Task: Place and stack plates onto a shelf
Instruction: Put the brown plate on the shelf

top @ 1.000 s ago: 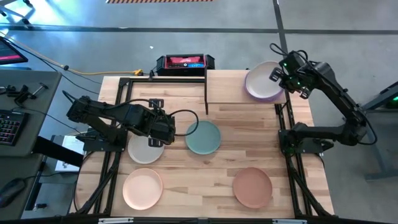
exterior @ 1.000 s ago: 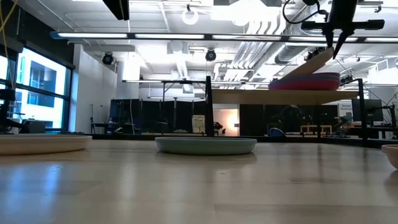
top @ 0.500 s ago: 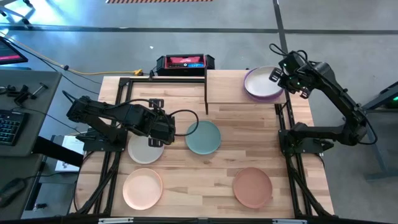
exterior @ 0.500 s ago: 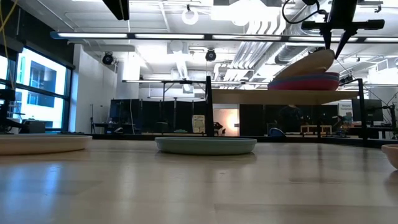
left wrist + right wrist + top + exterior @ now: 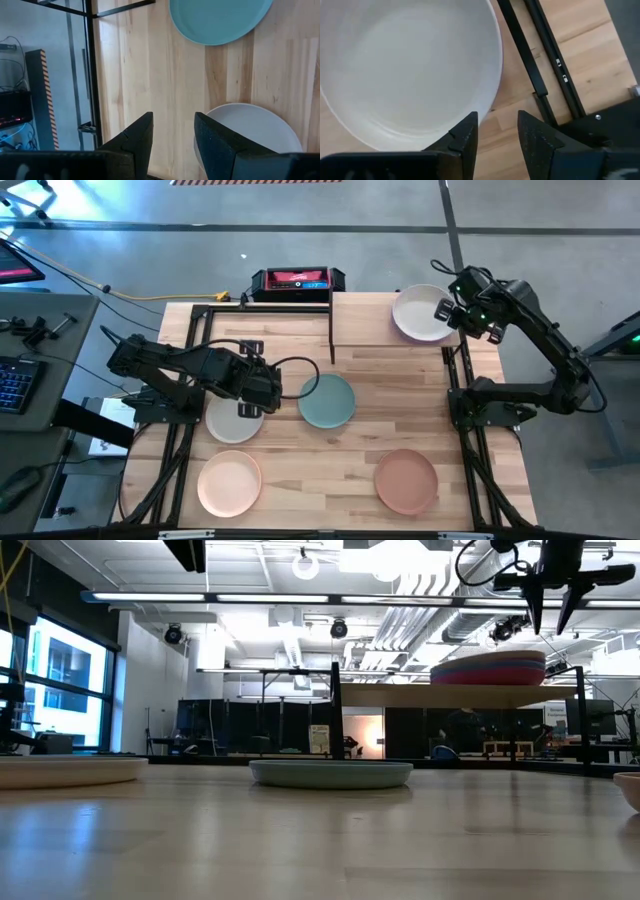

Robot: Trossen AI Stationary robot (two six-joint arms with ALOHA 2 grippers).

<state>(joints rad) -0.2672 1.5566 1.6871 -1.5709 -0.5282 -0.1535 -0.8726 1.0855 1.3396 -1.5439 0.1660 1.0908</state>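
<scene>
Resting flat now on shelf point(image 5: 370, 315) stack, matte round cream plate point(image 5: 420, 314); right tool point(image 5: 449, 311) released, fingers spread above rim.

Two dark jointed arms, black cables looped along them, each ending in matte black jaws.
</scene>
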